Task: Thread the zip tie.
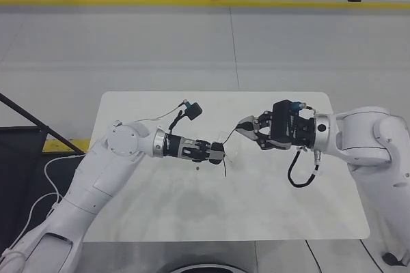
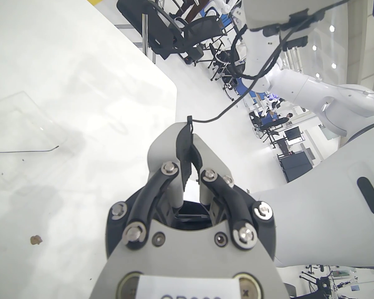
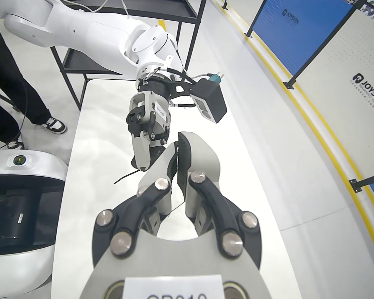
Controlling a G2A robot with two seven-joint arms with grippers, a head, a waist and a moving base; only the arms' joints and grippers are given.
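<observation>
Zip tie [image 1: 229, 134], thin and black, bridges the gap above the counter [image 1: 157, 205]: left gripper [image 2: 188, 130] jaws clenched on one end, right gripper [image 3: 178, 142] jaws clenched on its strap. Left wrist view adds a second black strand [image 2: 18, 151] on a clear sheet [image 2: 25, 110] near the left gripper.
</observation>
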